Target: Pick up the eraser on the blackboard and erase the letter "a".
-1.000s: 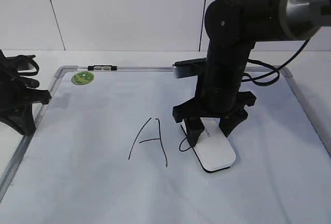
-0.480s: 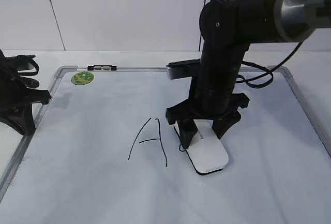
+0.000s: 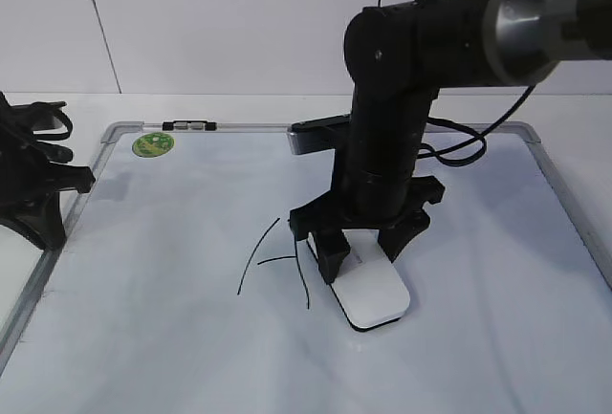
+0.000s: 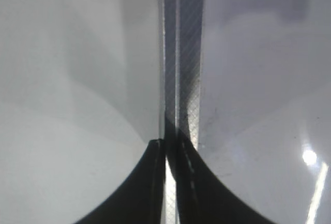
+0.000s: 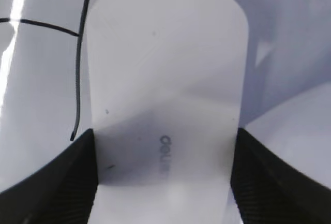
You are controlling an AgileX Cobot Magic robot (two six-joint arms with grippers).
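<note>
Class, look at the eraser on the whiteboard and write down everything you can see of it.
The eraser is a white, smooth, plastic-looking block with rounded corners, small grey lettering on top and a thin dark underside. It lies flat on the whiteboard, just right of the drawn capital letter. The right gripper has its black jaws against both long sides, clamped on its far end. Its near end is uncovered.

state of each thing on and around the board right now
eraser: flat on the board, clamped on both sides
right gripper: jaws closed on the eraser
left gripper: shut, empty, at the board's left edge
whiteboard: capital A drawn on it, small "a" not visible
</note>
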